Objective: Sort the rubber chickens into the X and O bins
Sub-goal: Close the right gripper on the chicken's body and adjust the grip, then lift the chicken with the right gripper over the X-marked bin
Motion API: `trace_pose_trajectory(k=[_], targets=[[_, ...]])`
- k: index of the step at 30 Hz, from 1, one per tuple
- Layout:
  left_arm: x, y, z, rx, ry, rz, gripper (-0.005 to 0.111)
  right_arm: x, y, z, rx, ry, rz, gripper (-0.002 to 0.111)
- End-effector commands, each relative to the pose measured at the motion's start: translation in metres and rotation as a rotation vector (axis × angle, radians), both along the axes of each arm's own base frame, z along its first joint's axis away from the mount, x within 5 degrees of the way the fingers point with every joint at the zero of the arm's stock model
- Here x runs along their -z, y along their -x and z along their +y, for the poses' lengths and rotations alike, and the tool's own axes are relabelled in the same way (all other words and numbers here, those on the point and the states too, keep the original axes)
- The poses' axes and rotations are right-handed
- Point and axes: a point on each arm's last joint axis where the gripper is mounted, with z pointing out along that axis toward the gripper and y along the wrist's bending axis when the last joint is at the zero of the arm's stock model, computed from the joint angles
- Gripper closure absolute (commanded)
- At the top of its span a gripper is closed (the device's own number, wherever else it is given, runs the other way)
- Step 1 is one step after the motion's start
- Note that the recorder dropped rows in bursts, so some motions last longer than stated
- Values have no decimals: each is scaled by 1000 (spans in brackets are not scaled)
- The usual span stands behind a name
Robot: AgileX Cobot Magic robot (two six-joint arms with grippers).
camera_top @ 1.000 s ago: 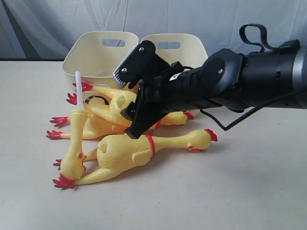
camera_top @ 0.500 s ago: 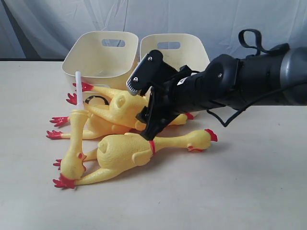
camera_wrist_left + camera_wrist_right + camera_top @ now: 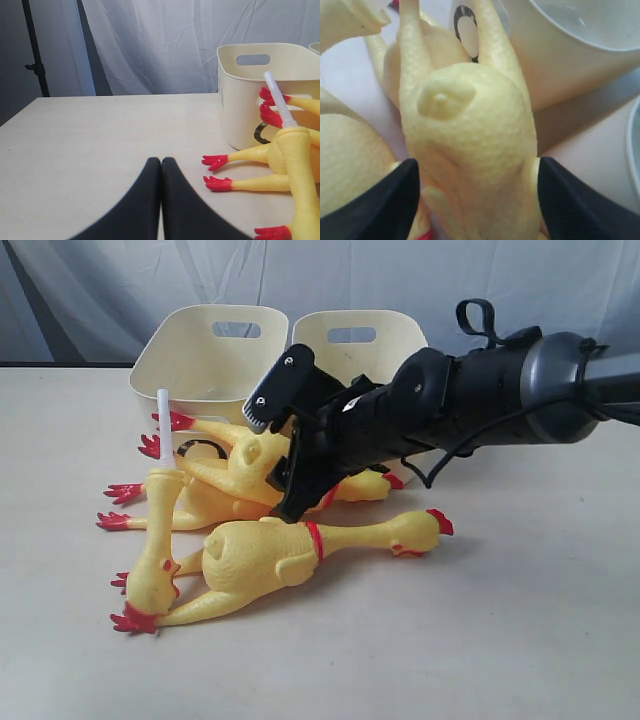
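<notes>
Surface [image 3: 520, 640]: pale, matte.
Room: grey draped cloth [image 3: 420, 275], upper frame.
Chickens [image 3: 255, 560]: yellow pebbled rubber.
Left claw [image 3: 160, 162]: closed.
Right claw [image 3: 476, 200]: spread astride chicken [image 3: 470, 140].

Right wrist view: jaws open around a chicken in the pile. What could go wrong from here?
1. The straddled yellow rubber chicken lies tangled with other chickens. The front yellow rubber chicken sits near the lower jaw, so closing or lifting may snag it.
2. The cream plastic bin stands just behind the pile, so a swing could knock it.
3. The rounded, soft-looking body may slip out when squeezed.
</notes>
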Motion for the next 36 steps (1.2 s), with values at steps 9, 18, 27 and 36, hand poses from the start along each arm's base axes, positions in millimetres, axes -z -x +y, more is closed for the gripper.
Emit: trace_pose_trajectory(k=[9, 18, 27, 36], targets=[[0, 0, 0, 0, 5, -7, 107, 9, -4, 3, -21, 15, 42, 61], [0, 0, 0, 0, 5, -7, 107, 9, -4, 3, -22, 15, 44, 74], [0, 0, 0, 0, 5, -7, 107, 10, -1, 4, -37, 20, 67, 93], [0, 0, 0, 0, 5, -7, 107, 9, 3, 4, -59, 21, 100, 109]])
